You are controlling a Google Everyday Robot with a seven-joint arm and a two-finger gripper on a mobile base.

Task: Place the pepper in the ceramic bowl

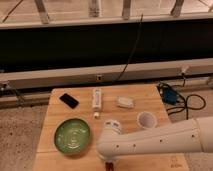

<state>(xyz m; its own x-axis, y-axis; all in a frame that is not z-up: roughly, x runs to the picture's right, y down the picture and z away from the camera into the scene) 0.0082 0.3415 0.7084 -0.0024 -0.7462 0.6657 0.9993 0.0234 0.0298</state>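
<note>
Presently, the gripper [109,163] is found at the near edge of the table [147,97], beside the ceramic bowl [73,136]; its state cannot be told.

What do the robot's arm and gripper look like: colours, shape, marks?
The arm is a thick, smooth white tube with small dark dots along its side, ending in a rounded white joint with a short cap. The gripper, at the bottom edge under that joint, shows only as a small dark part.

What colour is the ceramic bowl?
Green bowl with lighter rings, camera view; gripper hangs low beside it.
</note>
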